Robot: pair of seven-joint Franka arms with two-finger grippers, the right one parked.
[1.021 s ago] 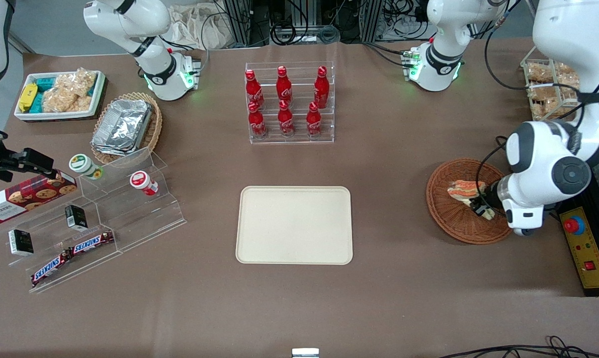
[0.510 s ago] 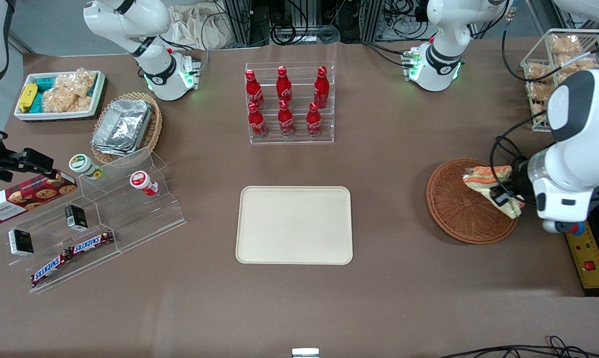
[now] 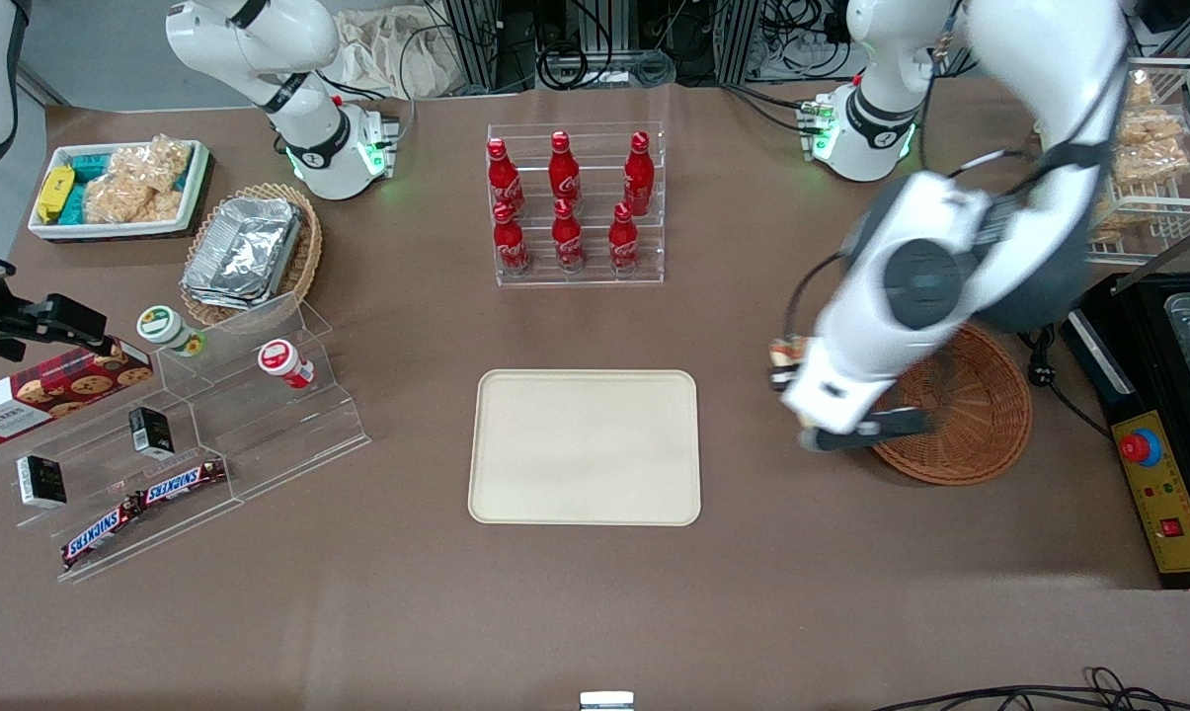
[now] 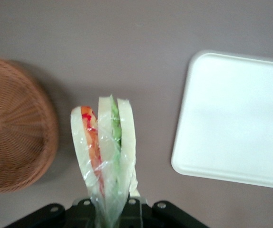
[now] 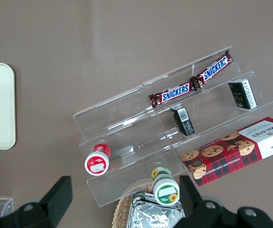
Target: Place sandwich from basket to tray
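In the front view, the gripper (image 3: 790,357) is seen raised above bare table between the tray (image 3: 585,446) and the basket (image 3: 960,407); in the left wrist view, the sandwich (image 4: 105,152) is clamped upright between closed jaws, above the table.

Even overhead light, soft and diffuse; bench (image 3: 595,612) reads flat brown, no hard glare. Shadows short and faint: a soft one under the tray (image 3: 585,446) edge, a darker patch beneath the working arm at the basket (image 3: 980,415).

Working arm motion-blurred in the front view, wrist outline smeared; the rest of that view sharp.

Wrist view: tray (image 4: 236,118) overexposed, nearly white, rim detail washed out. Sandwich (image 4: 105,152) close to the lens, wrap showing small specular glints; held in the tool (image 4: 110,213), whose dark body is soft. Basket (image 4: 13,128) weave mildly soft.

Acrylic racks (image 3: 199,434) carry thin edge reflections. Green lights glow at the arm bases (image 3: 372,158).
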